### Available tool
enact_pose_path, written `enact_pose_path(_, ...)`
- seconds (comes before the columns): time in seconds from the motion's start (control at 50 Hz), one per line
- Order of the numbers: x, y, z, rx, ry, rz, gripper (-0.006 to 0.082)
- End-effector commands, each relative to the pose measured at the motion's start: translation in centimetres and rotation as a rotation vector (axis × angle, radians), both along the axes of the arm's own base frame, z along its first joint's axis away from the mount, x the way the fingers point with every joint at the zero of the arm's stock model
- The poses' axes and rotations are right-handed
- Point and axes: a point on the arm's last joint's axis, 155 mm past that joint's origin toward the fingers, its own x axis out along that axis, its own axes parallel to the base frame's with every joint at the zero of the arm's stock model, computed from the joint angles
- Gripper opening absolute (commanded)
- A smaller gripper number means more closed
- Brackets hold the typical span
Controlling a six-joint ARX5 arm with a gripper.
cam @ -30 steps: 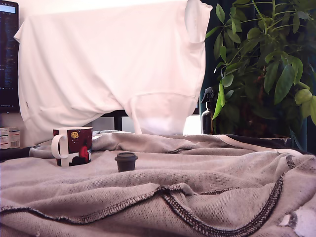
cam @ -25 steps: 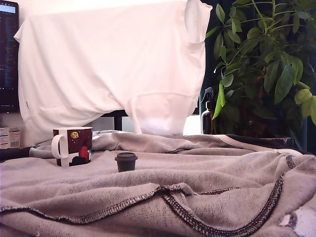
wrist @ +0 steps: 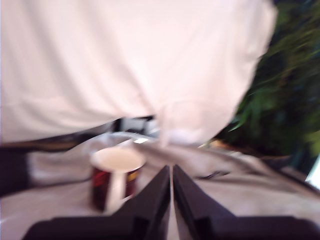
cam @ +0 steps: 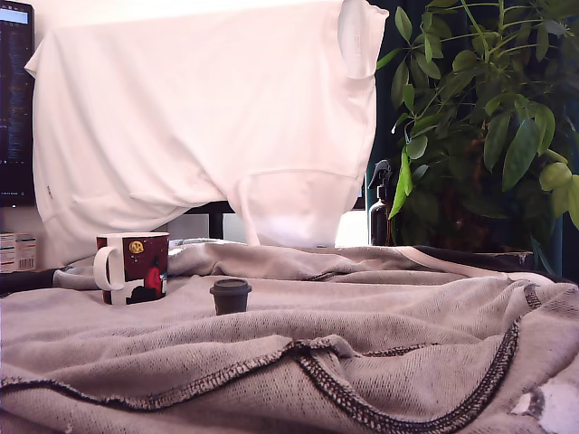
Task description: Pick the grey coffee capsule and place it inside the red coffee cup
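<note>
The grey coffee capsule (cam: 231, 296) stands upright on the grey cloth in the exterior view, rim on top. To its left in that view, a short gap away, sits the red coffee cup (cam: 136, 268), white handle pointing to the exterior view's left. No arm or gripper shows in the exterior view. In the blurred wrist view my gripper (wrist: 171, 169) has its black fingers pressed together, shut, with nothing seen between them. The cup (wrist: 116, 177) is beside and beyond the fingers, its white inside showing. The capsule does not show in the wrist view.
A wrinkled grey sweatshirt cloth (cam: 362, 344) with dark seams covers the surface. Behind it hangs a white shirt (cam: 208, 117). A leafy plant (cam: 488, 117) and a dark spray bottle (cam: 380, 212) stand at the back right, with a monitor (cam: 14, 99) and a small box (cam: 16, 251) at the far left.
</note>
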Motion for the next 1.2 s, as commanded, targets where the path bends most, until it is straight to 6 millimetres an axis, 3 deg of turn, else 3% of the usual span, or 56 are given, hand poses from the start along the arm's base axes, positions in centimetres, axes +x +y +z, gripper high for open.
enact_pose_path(0.0,0.1,-0.9,-1.4,-0.011,0.041,-0.048,-0.0019)
enact_pose_path(0.34,-0.1,-5.0,-4.3,0.041,0.153,-0.219,0.0006)
enact_pose_path(0.38,0.0,-5.4,-4.6,0.072,0.148,-0.230,0.0113)
enact_pose_path(0.48,0.6,-6.0,-5.2,0.166,0.112,-0.212,0.0609)
enact_pose_path(0.52,0.9,-6.1,-5.8,0.192,0.128,-0.199,0.0719)
enact_pose_path(0.56,1.2,-6.2,-6.4,0.225,0.140,-0.192,0.0767)
enact_pose_path(0.84,2.8,-8.9,-8.5,0.347,0.196,-0.249,0.0772)
enact_pose_path(1.18,6.2,-12.3,-11.4,0.454,0.287,-0.320,0.0772)
